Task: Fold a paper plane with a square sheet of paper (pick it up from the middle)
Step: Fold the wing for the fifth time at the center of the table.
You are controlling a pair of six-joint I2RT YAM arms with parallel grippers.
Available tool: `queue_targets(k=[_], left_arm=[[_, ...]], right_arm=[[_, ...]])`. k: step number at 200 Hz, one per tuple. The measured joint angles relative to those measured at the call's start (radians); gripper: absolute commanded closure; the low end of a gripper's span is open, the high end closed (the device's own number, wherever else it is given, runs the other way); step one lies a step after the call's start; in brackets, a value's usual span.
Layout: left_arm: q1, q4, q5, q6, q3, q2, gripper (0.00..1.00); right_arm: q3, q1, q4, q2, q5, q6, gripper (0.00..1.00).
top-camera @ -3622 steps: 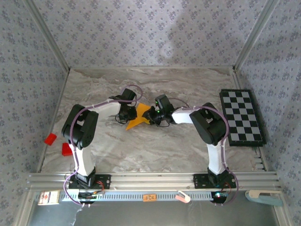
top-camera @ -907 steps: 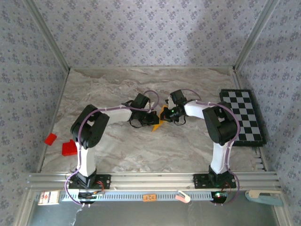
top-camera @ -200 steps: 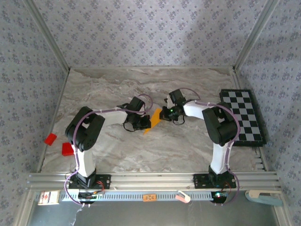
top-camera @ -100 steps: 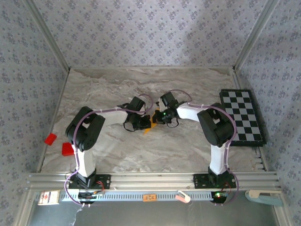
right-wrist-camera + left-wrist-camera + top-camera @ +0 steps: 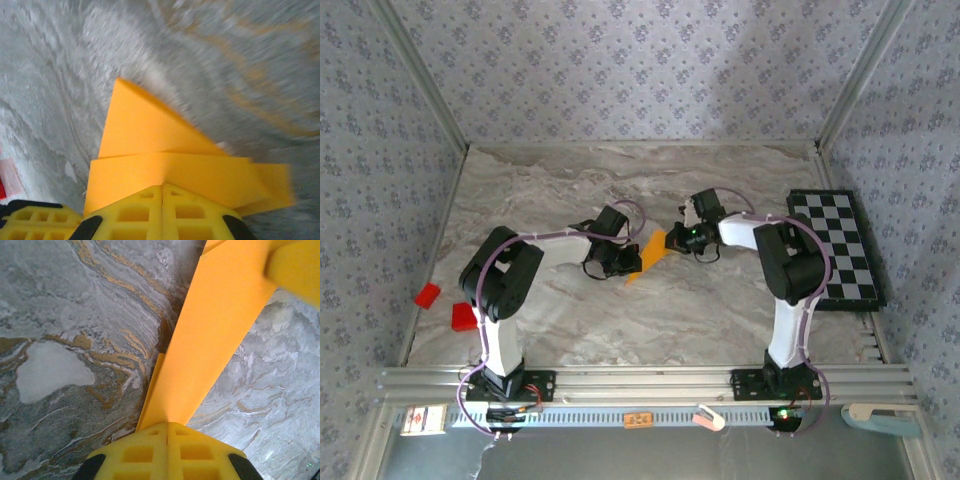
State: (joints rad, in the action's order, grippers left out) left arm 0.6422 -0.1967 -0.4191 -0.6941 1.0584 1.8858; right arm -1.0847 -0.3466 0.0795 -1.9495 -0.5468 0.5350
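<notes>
The orange-yellow paper [image 5: 649, 254] is folded into a narrow pointed strip and pressed down on the marble table by the two grippers. My left gripper [image 5: 626, 262] is shut and pressing on its lower left end. In the left wrist view the jaws [image 5: 167, 428] are pressed together on the paper [image 5: 215, 335], which runs up and away to the right gripper's yellow fingertip [image 5: 295, 270]. My right gripper [image 5: 677, 240] is shut and pressing on the upper right end. In the right wrist view its jaws [image 5: 162, 188] press down on layered folds of the paper [image 5: 145, 145].
A black-and-white checkerboard [image 5: 833, 247] lies at the table's right edge. Two small red blocks [image 5: 427, 294] [image 5: 462, 317] sit at the left edge. Patterned walls close in the table on three sides. Open marble lies in front of and behind the grippers.
The right gripper has drawn back to the right, away from the left gripper, and the paper now spans the gap between them as a longer strip. The left gripper has moved too.
</notes>
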Motion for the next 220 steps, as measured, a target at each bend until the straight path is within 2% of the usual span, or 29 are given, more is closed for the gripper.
queue_targets(k=[37, 76, 111, 136, 156, 186, 220], left_arm=[[0.001, 0.009, 0.0, 0.0, -0.002, 0.0, 1.0], [0.002, 0.011, 0.0, 0.0, -0.002, 0.0, 1.0], [0.003, 0.01, 0.0, 0.001, -0.001, 0.0, 1.0], [0.004, 0.01, 0.001, 0.001, 0.0, 0.0, 1.0], [0.004, 0.008, 0.002, 0.001, 0.001, 0.0, 1.0], [0.004, 0.008, 0.002, 0.001, 0.001, 0.0, 1.0], [0.004, 0.008, 0.002, 0.001, 0.001, 0.0, 1.0]], right_arm=[[0.002, 0.062, -0.017, 0.0, 0.014, 0.021, 1.0], [-0.007, 0.077, -0.011, 0.007, 0.06, 0.026, 1.0], [0.011, 0.093, -0.002, 0.106, 0.144, 0.025, 1.0], [0.043, 0.034, -0.003, 0.229, 0.172, 0.027, 1.0], [0.05, -0.045, -0.017, 0.251, 0.172, 0.045, 1.0], [0.06, -0.14, -0.03, 0.197, 0.153, 0.1, 1.0], [0.06, -0.176, -0.05, 0.097, 0.13, 0.149, 1.0]])
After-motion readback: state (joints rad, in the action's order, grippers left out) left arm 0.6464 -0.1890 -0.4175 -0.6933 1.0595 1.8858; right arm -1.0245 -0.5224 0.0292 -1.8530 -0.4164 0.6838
